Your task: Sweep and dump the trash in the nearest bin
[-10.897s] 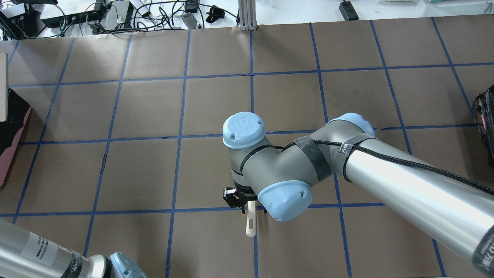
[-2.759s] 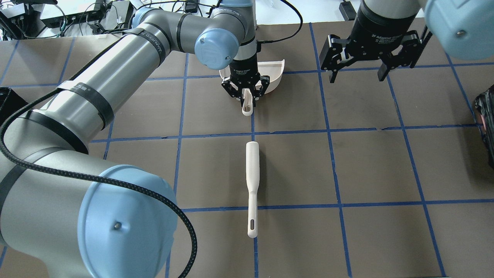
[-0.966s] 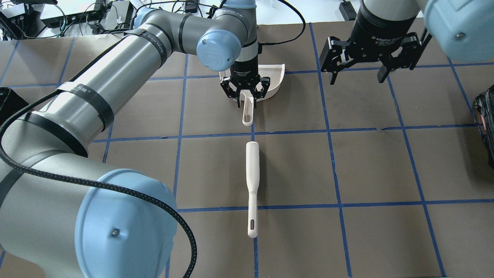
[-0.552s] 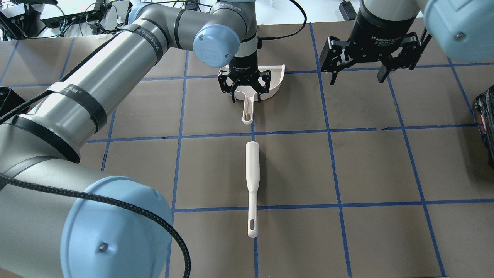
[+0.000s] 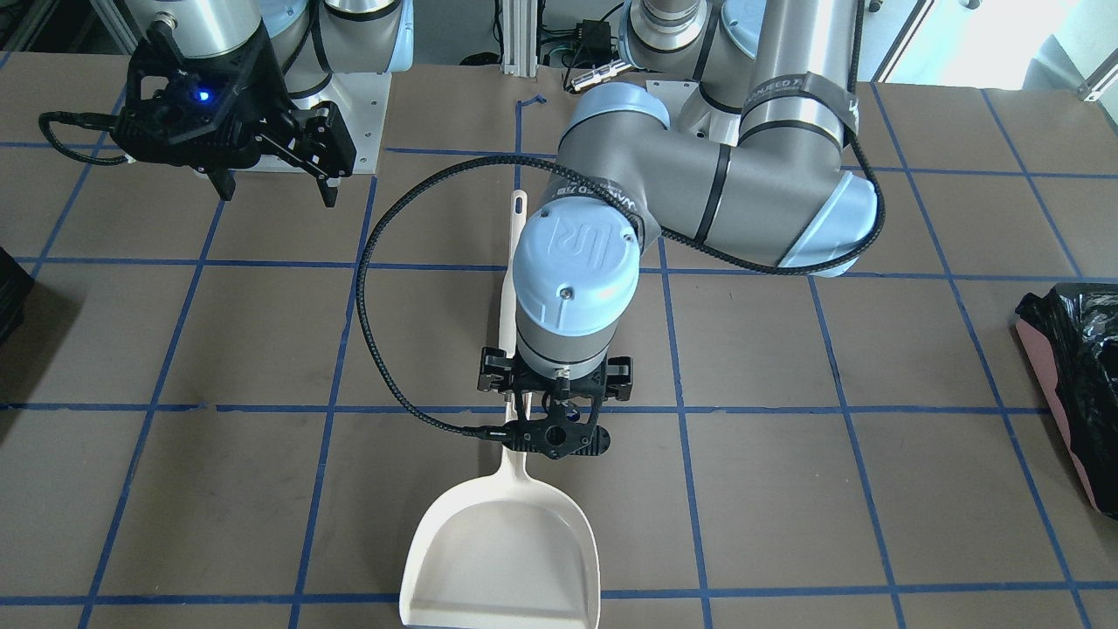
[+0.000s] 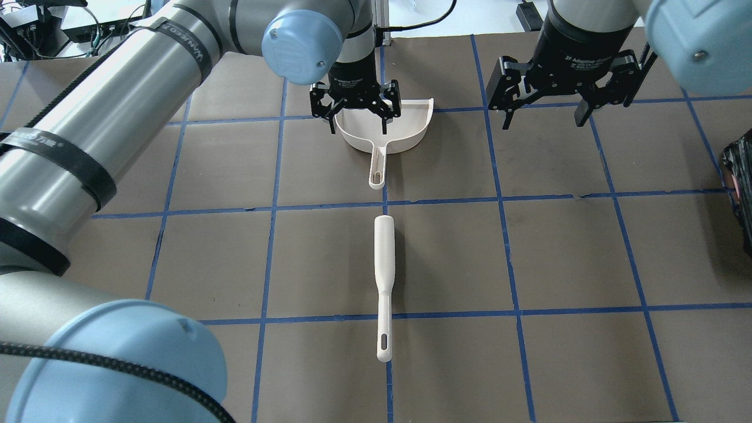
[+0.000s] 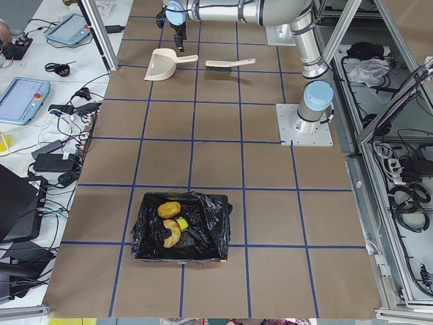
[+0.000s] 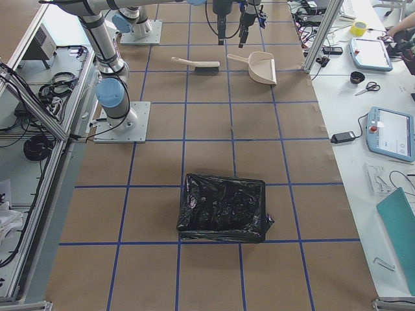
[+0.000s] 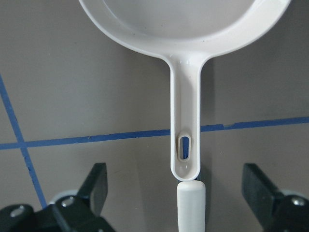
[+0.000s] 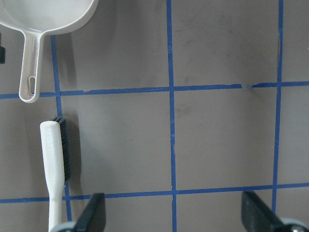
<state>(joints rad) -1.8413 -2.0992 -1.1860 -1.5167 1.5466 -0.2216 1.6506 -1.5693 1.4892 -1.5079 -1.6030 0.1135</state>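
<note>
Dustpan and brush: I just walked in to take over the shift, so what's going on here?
Neither tool is held. The left hand hovers open over the dustpan, which lies on the table with the brush in line with its handle. The right hand hangs open off to the side. The trash already sits in the bag-lined bin, so the sweeping looks done.

The overhead camera sits behind the robot, looking forward and down on the desk (image 6: 587, 252). The front-facing one looks back steeply from the opposite side. Two end cameras stand high and far off, each looking along the desk. The left one has the bin (image 7: 220, 227) nearest, and the front-facing view catches it at its right edge. Both wrist cameras point straight down, close above the surface. Every view takes in the dustpan (image 6: 402, 129) and the brush (image 6: 385, 258).
</note>
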